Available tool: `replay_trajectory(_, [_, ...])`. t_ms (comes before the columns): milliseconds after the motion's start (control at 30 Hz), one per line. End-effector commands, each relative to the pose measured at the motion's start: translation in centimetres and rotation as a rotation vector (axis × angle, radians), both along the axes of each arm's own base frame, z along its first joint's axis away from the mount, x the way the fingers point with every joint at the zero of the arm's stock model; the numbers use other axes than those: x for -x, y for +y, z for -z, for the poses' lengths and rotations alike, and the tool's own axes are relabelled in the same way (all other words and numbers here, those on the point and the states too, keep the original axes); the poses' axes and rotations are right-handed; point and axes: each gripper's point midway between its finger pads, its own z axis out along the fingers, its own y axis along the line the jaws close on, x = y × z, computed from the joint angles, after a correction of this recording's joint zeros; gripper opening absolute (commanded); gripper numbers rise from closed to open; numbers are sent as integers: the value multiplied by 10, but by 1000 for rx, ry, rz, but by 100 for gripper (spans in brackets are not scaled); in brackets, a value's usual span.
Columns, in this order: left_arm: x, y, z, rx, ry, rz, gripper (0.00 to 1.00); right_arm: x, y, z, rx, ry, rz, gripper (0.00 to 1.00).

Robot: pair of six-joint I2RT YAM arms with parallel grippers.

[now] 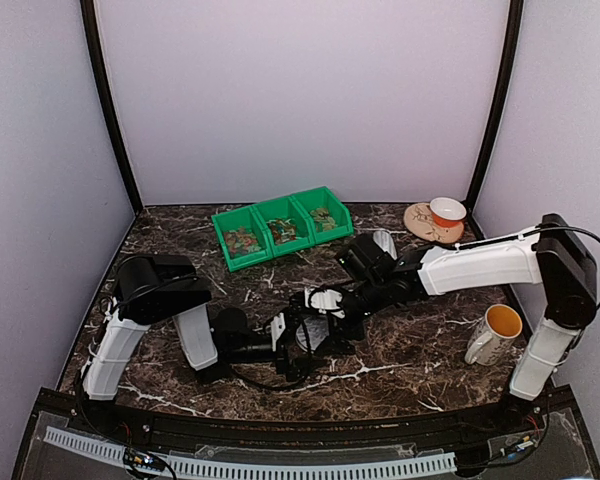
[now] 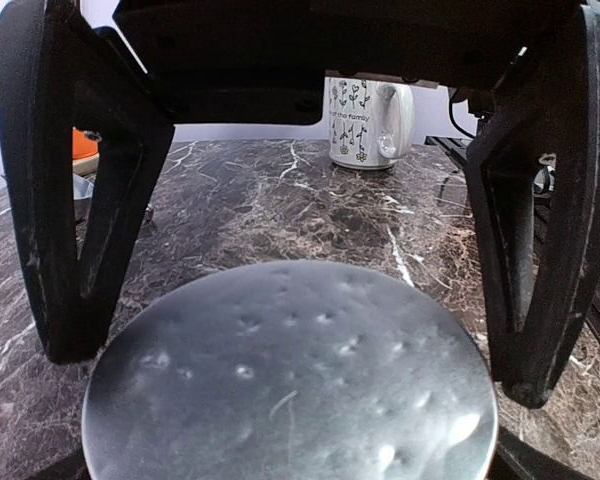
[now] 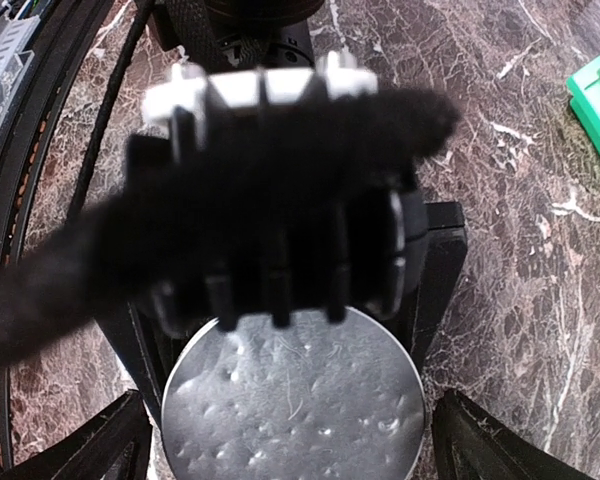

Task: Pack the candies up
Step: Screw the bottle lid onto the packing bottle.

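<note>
Wide apart stand the left jaws, one finger (image 2: 75,250) on each side of a round grey lid (image 2: 290,385), with no gap showing between finger and lid on either side, but they grip nothing. The right jaws hang just over that same lid, wide open, with a finger at each bottom corner of the right wrist view. The candies (image 1: 242,240), small pieces in red, orange, green and yellowish colours, lie in three green bins (image 1: 280,212) joined in a row at the back middle of the surface (image 1: 410,360), at about 12 o'clock from the lid and well apart from both jaws. The lid itself sits low near the middle of the dark marbled surface, where the two arms meet. A white mug (image 1: 492,335) with a yellow inside stands at 3 o'clock from the lid, near the right arm's base. A small bowl (image 1: 447,211) with an orange outside rests on a round tan mat (image 1: 420,220) at 2 o'clock, by the back right corner.
</note>
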Motion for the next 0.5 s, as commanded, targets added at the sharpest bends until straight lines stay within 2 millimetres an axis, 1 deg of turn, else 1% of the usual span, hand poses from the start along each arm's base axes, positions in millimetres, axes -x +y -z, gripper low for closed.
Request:
replay_trajectory(0, [45, 44, 107, -302, 58, 84, 97, -7, 6, -3, -18, 15, 16, 99])
replay_trajectory(100, [45, 44, 107, -302, 58, 84, 97, -7, 6, -3, -21, 21, 25, 100])
replay_trajectory(333, [42, 44, 108, -306, 57, 68, 97, -7, 6, 2, -21, 42, 45, 96])
replay_trajectory(467, [36, 45, 109, -313, 53, 32, 97, -6, 5, 5, -26, 56, 67, 93])
